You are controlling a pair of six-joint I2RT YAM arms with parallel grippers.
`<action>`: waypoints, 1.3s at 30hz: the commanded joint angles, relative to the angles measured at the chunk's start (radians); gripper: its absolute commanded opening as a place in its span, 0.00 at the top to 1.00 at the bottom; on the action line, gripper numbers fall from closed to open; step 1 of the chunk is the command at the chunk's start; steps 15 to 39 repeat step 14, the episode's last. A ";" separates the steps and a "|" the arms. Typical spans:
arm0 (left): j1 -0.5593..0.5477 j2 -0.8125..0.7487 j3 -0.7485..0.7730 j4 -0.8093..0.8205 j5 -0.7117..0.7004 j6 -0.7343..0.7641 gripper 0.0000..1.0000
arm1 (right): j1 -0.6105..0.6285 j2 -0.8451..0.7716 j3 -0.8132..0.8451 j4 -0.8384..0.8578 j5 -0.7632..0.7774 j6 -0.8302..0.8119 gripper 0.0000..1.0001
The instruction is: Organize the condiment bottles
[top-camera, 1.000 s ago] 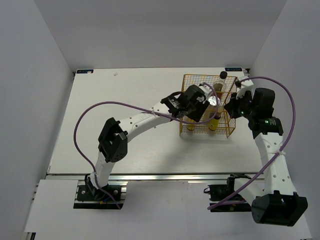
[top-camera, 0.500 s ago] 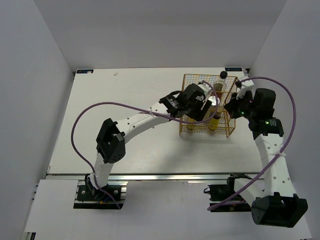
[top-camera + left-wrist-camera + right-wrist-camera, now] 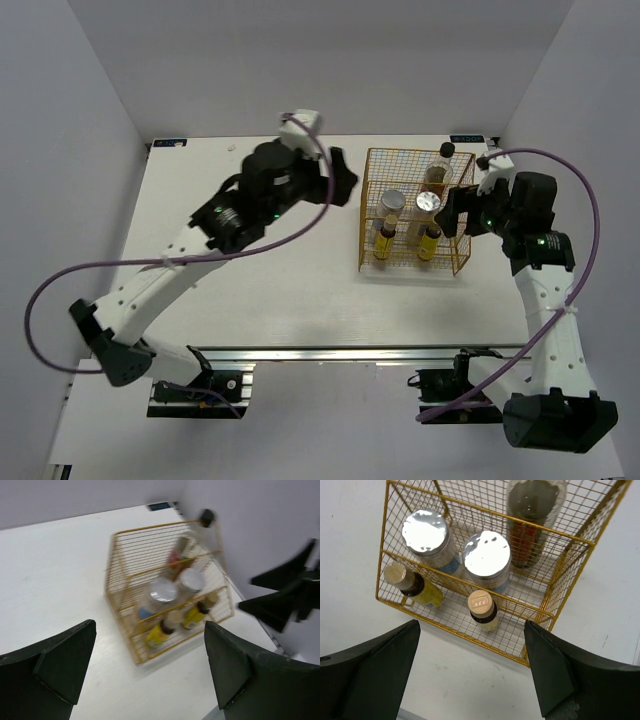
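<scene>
All the condiment bottles stand inside the yellow wire basket (image 3: 367, 215). Two white cylinders with silver lids (image 3: 425, 527) (image 3: 486, 554) sit in the middle. Two tiny yellow-labelled bottles (image 3: 415, 587) (image 3: 485, 610) stand in the front row, and the taller dark-sauce bottle (image 3: 532, 515) is at the back right. My left gripper (image 3: 347, 180) hangs open and empty, just left of the basket. My right gripper (image 3: 450, 213) is open and empty at the basket's right side; its wrist view looks down on the basket (image 3: 540, 615) between the fingers.
The basket (image 3: 120, 575) stands at the table's back right, close to the right wall. The left arm's purple cable (image 3: 60, 290) loops wide over the left part of the table. Bare white tabletop (image 3: 270, 270) lies left of and in front of the basket.
The left arm has drawn back out of the basket, up and to the left, with its jaws spreading wide. The right gripper has gone from shut to open beside the basket.
</scene>
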 commanded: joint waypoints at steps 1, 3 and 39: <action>0.113 -0.109 -0.193 0.029 0.042 -0.123 0.02 | -0.002 0.043 0.121 -0.090 0.101 0.112 0.10; 0.159 -0.191 -0.260 0.037 0.049 -0.148 0.02 | -0.002 0.074 0.160 -0.149 0.120 0.114 0.11; 0.175 -0.289 -0.383 -0.003 0.032 -0.156 0.02 | -0.002 0.031 0.178 -0.108 0.093 0.099 0.10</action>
